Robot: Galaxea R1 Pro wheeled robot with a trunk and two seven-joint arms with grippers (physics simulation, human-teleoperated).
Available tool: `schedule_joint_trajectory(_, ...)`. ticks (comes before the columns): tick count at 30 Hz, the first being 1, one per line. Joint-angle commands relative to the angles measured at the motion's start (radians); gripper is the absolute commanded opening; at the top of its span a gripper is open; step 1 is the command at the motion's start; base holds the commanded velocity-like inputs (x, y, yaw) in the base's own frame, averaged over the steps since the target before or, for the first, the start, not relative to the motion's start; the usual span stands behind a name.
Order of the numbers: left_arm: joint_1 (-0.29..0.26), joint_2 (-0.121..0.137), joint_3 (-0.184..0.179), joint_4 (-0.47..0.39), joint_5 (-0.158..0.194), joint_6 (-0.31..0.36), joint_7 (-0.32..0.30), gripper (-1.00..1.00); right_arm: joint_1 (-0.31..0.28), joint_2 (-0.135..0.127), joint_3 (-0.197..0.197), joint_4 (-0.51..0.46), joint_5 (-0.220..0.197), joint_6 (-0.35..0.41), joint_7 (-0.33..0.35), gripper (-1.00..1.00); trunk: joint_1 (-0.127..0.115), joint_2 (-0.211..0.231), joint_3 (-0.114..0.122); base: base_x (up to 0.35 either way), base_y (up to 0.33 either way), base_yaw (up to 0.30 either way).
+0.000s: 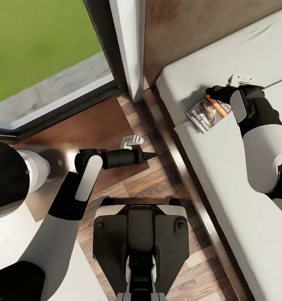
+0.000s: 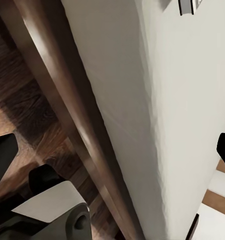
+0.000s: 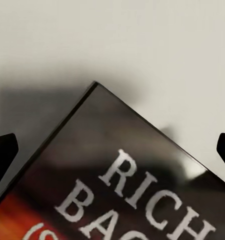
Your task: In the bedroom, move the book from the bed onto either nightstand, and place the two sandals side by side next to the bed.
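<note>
Over the bed [image 1: 224,175], the right gripper [image 1: 218,94] sat at the book [image 1: 208,112], low above its upper corner. From the right wrist view its two dark fingertips [image 3: 3,150] stood wide apart on either side of the cover, released and closing on nothing. The book [image 3: 122,190] lay flat on the light-grey mattress, near the edge that faces the window [image 1: 40,50], its white title lettering and orange band turned up. Beyond the book, the mattress [image 3: 142,45] ran plain and bare toward the brown headboard [image 1: 191,29].

Down beside the bed, the left gripper [image 1: 151,156] hung over the wood-plank floor [image 1: 157,184], pointing at the dark bed frame [image 1: 187,175]. I could not tell whether it was released or clenched. Its wrist view looked along the frame [image 2: 67,115] and the side of the mattress [image 2: 157,110].

Between the bed and the window, a small white fitting [image 1: 132,142] sat on the left arm's wrist. The robot's base [image 1: 141,242] stood on the planks alongside the bed.
</note>
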Motion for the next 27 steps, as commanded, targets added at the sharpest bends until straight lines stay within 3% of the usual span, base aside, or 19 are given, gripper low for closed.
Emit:
schedule_joint_trajectory(1, 0.0, -0.001, 0.001, 0.0, -0.011, 0.003, -0.01, 1.0, 0.0, 0.0, -0.001, 0.058, -0.013, 0.008, -0.002, 1.0, 0.001, -0.001, -0.001, -0.022, 0.007, 0.0)
schedule_joint_trajectory(27, 0.0, 0.001, 0.001, -0.002, -0.011, 0.003, -0.01, 1.0, 0.0, 0.0, -0.001, 0.058, -0.013, 0.008, -0.002, 1.0, 0.001, -0.001, -0.001, -0.054, 0.03, 0.0)
